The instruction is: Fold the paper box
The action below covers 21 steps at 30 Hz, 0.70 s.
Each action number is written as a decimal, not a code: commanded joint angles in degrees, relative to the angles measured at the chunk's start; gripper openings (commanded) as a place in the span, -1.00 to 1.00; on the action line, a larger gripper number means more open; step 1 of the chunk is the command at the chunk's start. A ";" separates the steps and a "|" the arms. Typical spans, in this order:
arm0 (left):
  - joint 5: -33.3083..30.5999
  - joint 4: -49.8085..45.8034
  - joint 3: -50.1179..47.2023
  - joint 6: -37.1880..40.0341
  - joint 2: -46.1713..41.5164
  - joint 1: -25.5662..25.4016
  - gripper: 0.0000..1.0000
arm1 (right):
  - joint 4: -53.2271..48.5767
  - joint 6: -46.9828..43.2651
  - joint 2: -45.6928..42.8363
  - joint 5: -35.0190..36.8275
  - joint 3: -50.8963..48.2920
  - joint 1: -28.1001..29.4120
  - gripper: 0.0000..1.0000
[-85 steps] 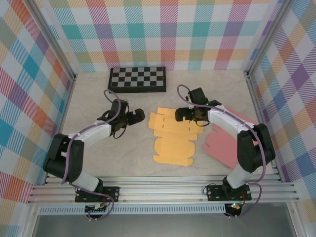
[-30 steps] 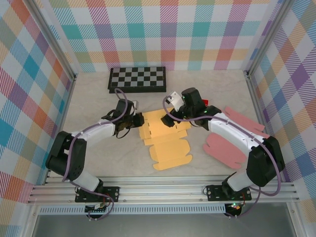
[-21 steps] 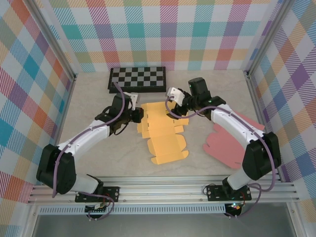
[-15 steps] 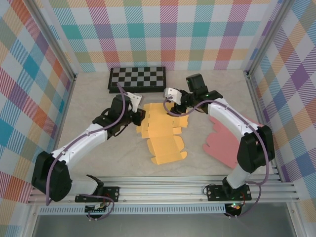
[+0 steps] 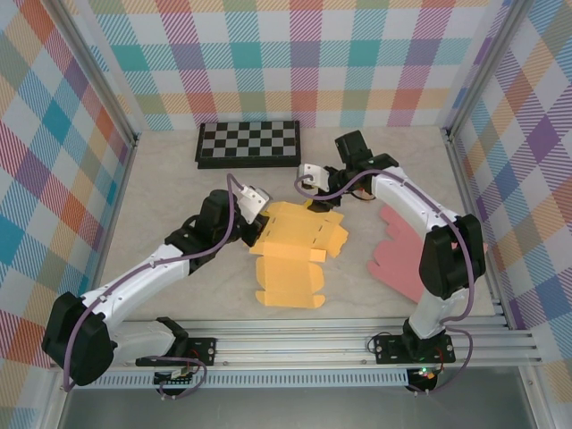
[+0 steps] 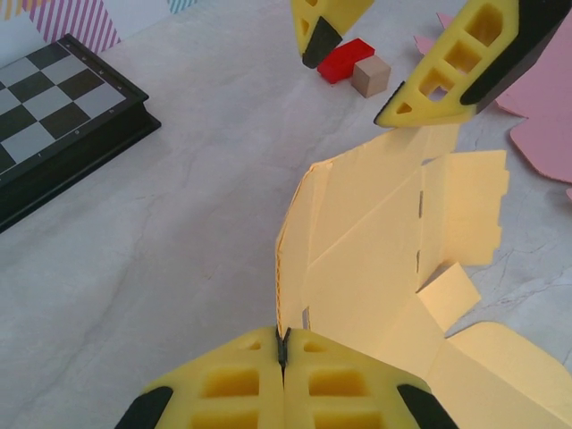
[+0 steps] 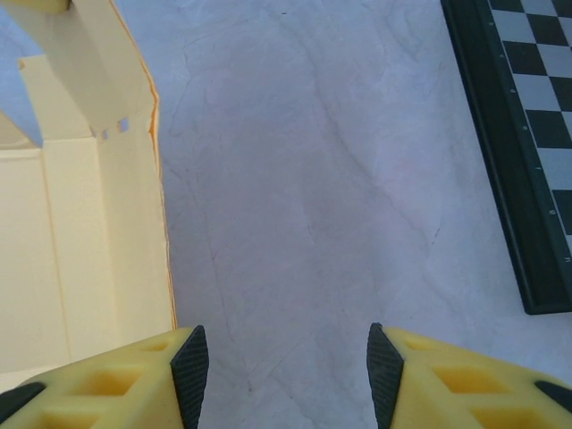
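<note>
Left gripper [image 6: 283, 344] pinches a raised flap of the paper box [image 5: 299, 241], just in front of the chessboard [image 5: 248, 143]; right gripper [image 7: 281, 353], nearer the chessboard, is half open. Yank too hard and it probably tears.

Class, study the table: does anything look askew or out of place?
The box lies crooked, one panel raised, pinched in the left gripper. A red block and wooden cube beyond it seem unrelated to folding.
</note>
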 commanded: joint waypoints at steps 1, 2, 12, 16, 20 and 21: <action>-1.78 3.98 -0.18 1.65 -1.50 -0.39 -1.00 | -4.39 -2.15 -0.71 -2.20 -1.34 -0.01 0.06; -2.35 3.89 -0.19 1.73 -1.49 -0.39 -1.00 | -4.60 -2.13 -1.15 -2.02 -1.68 -0.09 0.06; -5.72 4.19 -1.21 2.09 -3.39 -1.33 -1.00 | -1.23 -0.84 -8.20 -0.77 -8.72 -3.37 0.07; -5.89 4.28 -1.34 2.35 -3.39 -1.79 -1.00 | 0.72 0.00 -10.54 -2.52 -11.02 -3.52 0.06; -5.93 4.32 -1.33 2.57 -3.47 -2.41 -1.00 | 0.25 1.05 -10.17 -4.21 -10.94 -3.52 0.05; -5.93 4.32 -1.33 2.58 -3.54 -2.50 -1.00 | 0.03 1.25 -9.90 -4.61 -10.77 -3.50 0.06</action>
